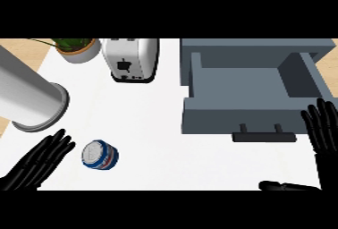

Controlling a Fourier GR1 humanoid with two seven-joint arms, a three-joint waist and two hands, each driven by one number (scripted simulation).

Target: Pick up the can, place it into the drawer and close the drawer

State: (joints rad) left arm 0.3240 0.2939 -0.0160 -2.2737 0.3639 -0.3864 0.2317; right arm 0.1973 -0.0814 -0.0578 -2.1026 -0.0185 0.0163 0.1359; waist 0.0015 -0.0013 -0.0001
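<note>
- Head view shows you the left hand (pixel 40 163) spread wide, holding nothing, just beside the can (pixel 100 154).
- Right hand (pixel 323 129) is equally open, beside the open drawer (pixel 251 112).

Blue-and-white can (pixel 100 154) on the counter — grey drawer (pixel 251 89) open.

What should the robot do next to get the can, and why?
Probably the left robot hand should slide a little to the right and curl around the can. That robot hand is open and right beside the can, not holding it. The can sits on the counter, and the drawer is already open, waiting for it.
</note>
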